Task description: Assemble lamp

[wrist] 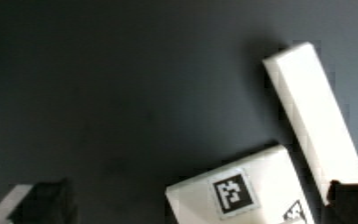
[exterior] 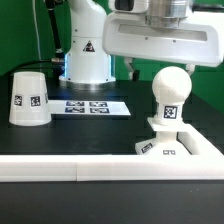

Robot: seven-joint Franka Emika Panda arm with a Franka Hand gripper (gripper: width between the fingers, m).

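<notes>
The white ball-shaped bulb point(exterior: 170, 95) stands upright with its neck in the flat angular base block point(exterior: 172, 148) at the exterior view's front right. The tapered shade point(exterior: 30, 98) stands wide end down at the exterior view's left, apart from them. The arm's hand point(exterior: 160, 40) hangs just behind the bulb and touches nothing. In the wrist view my gripper point(wrist: 194, 205) is open and empty, with its dark fingers point(wrist: 43, 200) far apart. A marked corner of the base block point(wrist: 238, 190) shows below, between them. The bulb and the shade are out of the wrist view.
The marker board point(exterior: 88, 105) lies flat behind the middle of the black table. The white robot column point(exterior: 85, 50) stands at the back. A low white wall point(exterior: 60, 170) runs along the front edge and shows as a white strip in the wrist view point(wrist: 318, 110).
</notes>
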